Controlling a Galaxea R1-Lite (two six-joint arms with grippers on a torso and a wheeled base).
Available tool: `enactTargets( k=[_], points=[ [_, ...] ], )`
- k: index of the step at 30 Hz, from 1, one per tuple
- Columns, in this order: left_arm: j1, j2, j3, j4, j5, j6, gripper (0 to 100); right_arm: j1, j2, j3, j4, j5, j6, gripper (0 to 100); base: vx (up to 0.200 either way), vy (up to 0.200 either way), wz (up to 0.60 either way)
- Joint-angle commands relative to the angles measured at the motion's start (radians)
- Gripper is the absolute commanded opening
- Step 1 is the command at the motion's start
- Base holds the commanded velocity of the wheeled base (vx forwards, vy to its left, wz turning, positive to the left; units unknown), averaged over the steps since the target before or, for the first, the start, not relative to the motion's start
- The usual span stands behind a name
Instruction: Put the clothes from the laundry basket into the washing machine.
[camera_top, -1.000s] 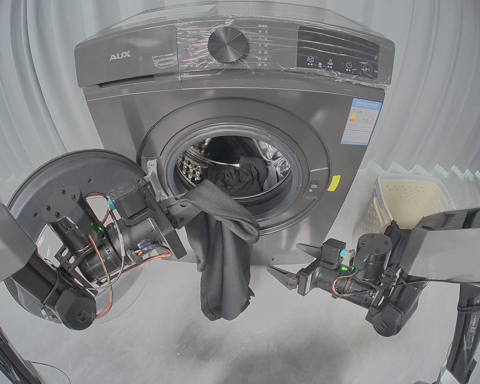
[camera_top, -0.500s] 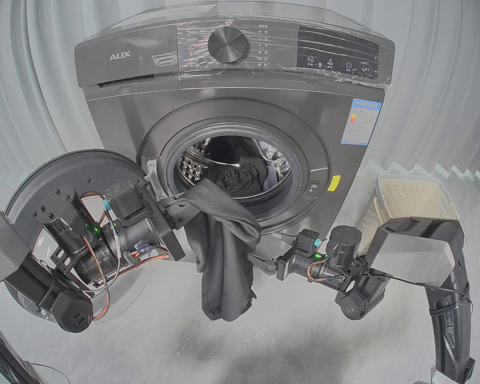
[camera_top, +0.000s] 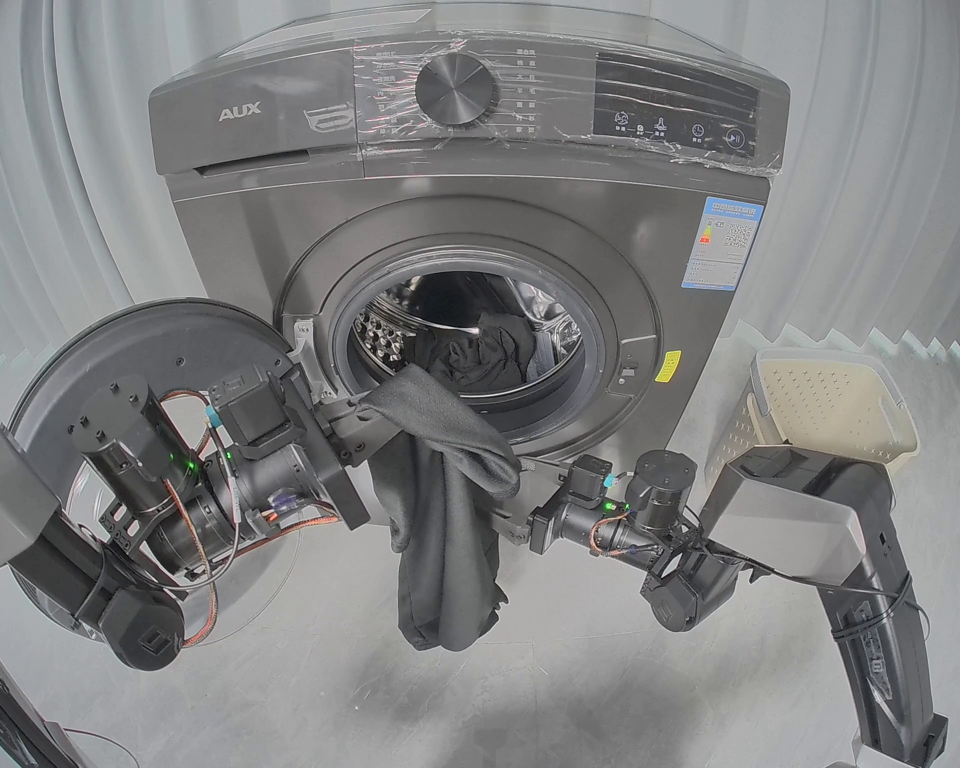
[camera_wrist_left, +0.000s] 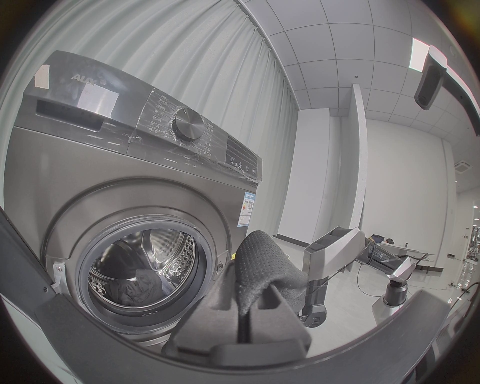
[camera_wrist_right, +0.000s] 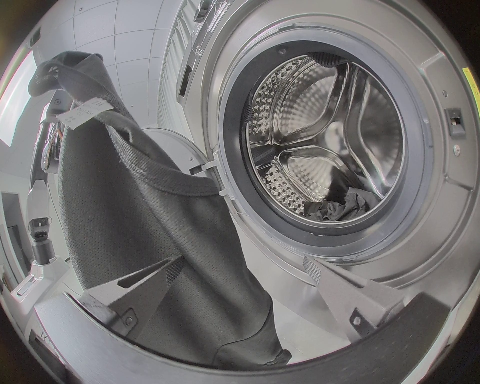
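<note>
— Where's the grey garment (camera_top: 445, 530)?
— Clenched in my left gripper (camera_top: 362, 420), hanging before the washing machine (camera_top: 300, 230) (door (camera_top: 150, 350) open). My right gripper (camera_top: 508, 527), its 2 fingers (camera_wrist_right: 345, 295) spread, sits just right of it.

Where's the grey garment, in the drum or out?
Out. The grey garment hangs from the left claw before the open washing machine, trailing below its opening; dark clothes lie in the drum.

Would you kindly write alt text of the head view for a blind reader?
The left gripper holds a grey garment hanging before the open washing machine, dark clothes in its drum. The open right gripper is beside the garment, near a laundry basket.
</note>
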Motion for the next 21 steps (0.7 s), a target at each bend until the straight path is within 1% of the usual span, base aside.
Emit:
enactTargets(
  k=[1,3,4,13,17,19,20,21],
  points=[
    [-0.001,0.001,0.001,-0.002,0.001,0.000,0,0.018,0.015,-0.014,-0.007,0.001,0.001,100,0.000,0.000,0.00],
    [-0.001,0.001,0.001,-0.001,0.001,0.000,0,0.026,0.017,-0.014,-0.012,0.001,0.001,100,0.000,0.000,0.00],
    [-0.001,0.003,0.001,-0.001,0.001,0.000,0,0.027,0.015,-0.015,-0.012,0.001,0.001,0,0.000,0.000,0.00],
    [0.006,0.003,0.004,-0.001,0.001,0.001,0,0.026,-0.014,0.023,-0.029,0.001,0.001,0,0.000,0.000,0.00],
    [0.013,0.004,0.005,-0.002,0.003,-0.003,0,0.018,-0.066,0.106,-0.047,-0.004,-0.002,0,0.000,0.000,0.00],
    [0.023,0.009,0.004,-0.002,0.011,-0.005,0,0.009,-0.100,0.160,-0.050,-0.010,-0.012,0,0.000,0.000,0.00],
    [0.023,0.009,0.004,-0.002,0.011,-0.005,0,0.009,-0.100,0.160,-0.050,-0.010,-0.012,0,0.000,0.000,0.00],
    [0.049,0.009,0.005,-0.002,0.015,-0.008,0,-0.011,-0.164,0.244,-0.052,-0.017,-0.031,0,0.000,0.000,0.00]
  ],
)
